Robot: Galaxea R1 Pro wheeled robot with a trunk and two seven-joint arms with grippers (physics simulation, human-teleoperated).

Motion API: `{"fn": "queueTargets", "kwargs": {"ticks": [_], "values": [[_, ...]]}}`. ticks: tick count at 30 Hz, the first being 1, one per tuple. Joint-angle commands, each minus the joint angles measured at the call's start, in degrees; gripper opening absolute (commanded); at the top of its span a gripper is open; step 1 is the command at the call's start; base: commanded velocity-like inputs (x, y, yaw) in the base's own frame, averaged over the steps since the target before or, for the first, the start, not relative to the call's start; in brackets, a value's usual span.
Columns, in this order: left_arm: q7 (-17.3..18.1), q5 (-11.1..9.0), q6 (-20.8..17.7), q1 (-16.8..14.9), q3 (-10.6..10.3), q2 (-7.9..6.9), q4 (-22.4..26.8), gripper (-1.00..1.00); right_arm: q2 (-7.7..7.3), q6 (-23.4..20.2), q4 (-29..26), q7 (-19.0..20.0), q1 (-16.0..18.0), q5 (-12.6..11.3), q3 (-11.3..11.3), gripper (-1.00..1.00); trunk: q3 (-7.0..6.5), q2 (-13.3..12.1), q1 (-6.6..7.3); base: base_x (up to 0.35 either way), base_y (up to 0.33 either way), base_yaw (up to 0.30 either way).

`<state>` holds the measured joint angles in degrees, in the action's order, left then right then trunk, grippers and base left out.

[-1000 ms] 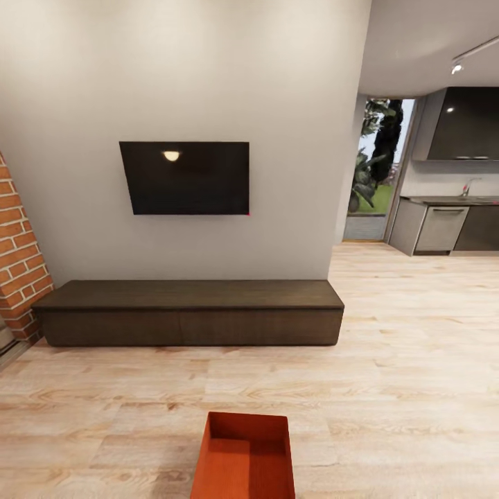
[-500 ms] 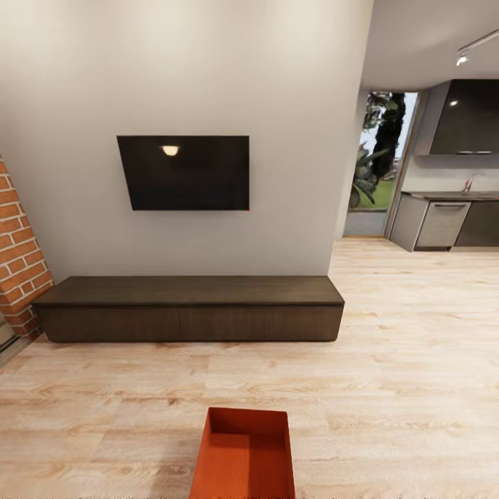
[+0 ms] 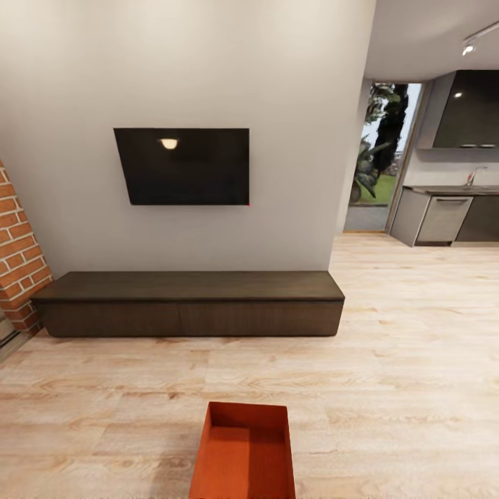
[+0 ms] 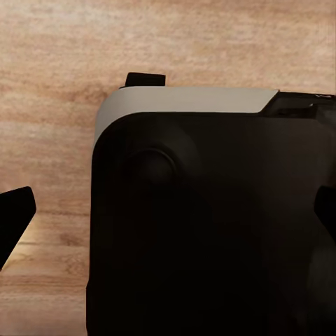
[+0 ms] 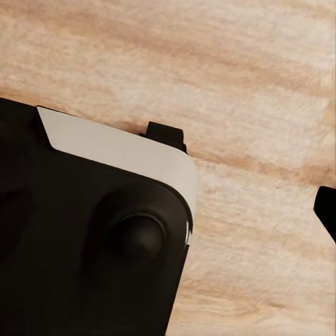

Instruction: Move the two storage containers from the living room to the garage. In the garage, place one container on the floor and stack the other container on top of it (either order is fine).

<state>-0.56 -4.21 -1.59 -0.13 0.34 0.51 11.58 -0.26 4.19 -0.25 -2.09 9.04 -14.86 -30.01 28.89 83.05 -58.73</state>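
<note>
Lying on wood floor (image 3: 388, 388), one storage container (image 3: 244, 454); both grippers seemingly open and empty.

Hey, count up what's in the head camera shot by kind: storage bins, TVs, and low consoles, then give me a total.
Orange-red storage container: 1, on the wood-plank floor, partly cut off by the picture's lower edge
Wall-mounted black TV: 1
Low dark wood console: 1
Total: 3
</note>
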Motion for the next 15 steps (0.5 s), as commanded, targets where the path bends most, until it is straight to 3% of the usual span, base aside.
{"fn": "queueTargets", "kwargs": {"ticks": [1,9,15], "values": [[-0.06,-0.44,-0.17,-0.01,-0.01,0.01,0.08,1.0,0.0,0.12,-0.01,-0.11,0.01,-0.52,-0.49,1.0,0.15,0.03,0.01,0.0,0.0,0.0],[0.25,-0.44,-0.17,0.0,-0.15,0.02,0.03,1.0,-0.01,0.13,-0.01,-0.09,0.01,-0.52,-0.49,1.0,0.9,0.03,0.01,0.003,0.009,0.0],[0.37,-0.44,-0.11,0.01,-0.24,-0.06,0.02,1.0,0.0,0.2,-0.01,-0.09,0.01,-0.52,-0.49,1.0,1.47,0.03,0.01,0.075,0.167,0.0]]}}
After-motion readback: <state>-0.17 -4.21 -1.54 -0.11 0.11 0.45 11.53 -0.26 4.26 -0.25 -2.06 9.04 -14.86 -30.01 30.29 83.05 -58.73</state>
